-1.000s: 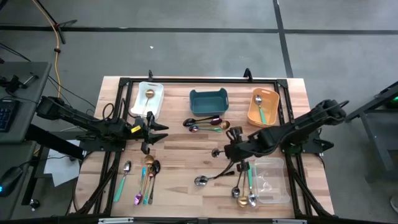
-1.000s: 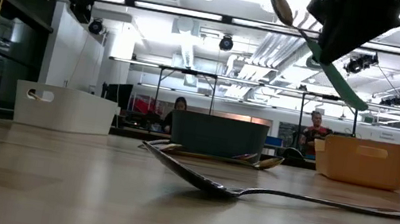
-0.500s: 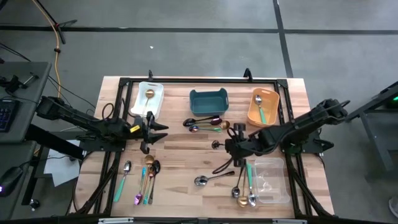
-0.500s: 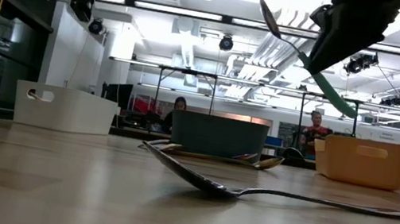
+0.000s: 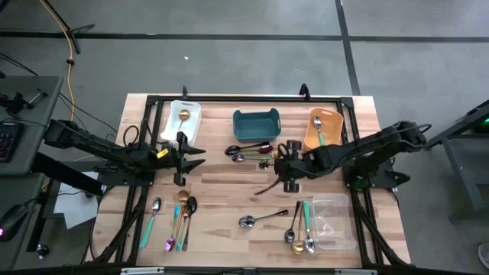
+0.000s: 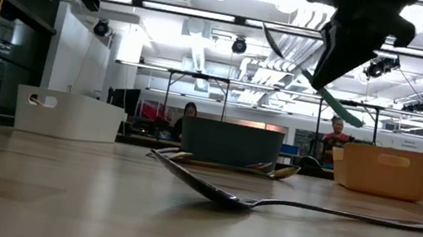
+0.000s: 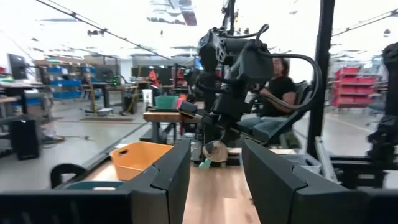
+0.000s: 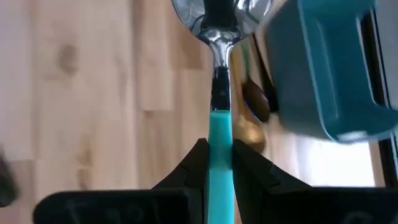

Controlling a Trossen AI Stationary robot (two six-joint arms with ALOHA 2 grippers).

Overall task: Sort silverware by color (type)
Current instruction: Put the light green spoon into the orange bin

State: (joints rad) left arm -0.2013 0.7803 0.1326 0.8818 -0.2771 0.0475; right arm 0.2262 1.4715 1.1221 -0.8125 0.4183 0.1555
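Note:
My right gripper [image 5: 284, 172] hangs above the table's middle, just on the near side of the teal bin [image 5: 256, 124]. It is shut on a teal-handled spoon [image 8: 219, 93], which also shows in the low view [image 6: 304, 69]. My left gripper [image 5: 183, 156] stands open and holds nothing, beside the white bin [image 5: 181, 121]. More silverware lies flat on the wood: a cluster [image 5: 252, 151] in front of the teal bin, a group [image 5: 176, 218] at the near left, one silver spoon [image 5: 260, 220], and some pieces [image 5: 299, 237] by the clear bin. My right gripper pinches the spoon's teal handle [image 8: 219, 134] between its two fingers. The fingers slant down from the table's right, and the handle runs out ahead between them. The spoon is lifted clear and tilted, its bowl [image 6: 272, 34] higher than the free handle end [image 6: 350, 117].
An orange bin [image 5: 323, 130] at the far right holds a teal-handled piece, and the white bin holds a gold spoon. A clear bin [image 5: 332, 221] stands at the near right. A black frame runs around the table. People sit in the room behind it.
My right gripper has carried the teal-handled spoon toward the table's far edge, toward the teal bin, and has turned somewhat. The spoon stays lifted clear and tilted in the hold.

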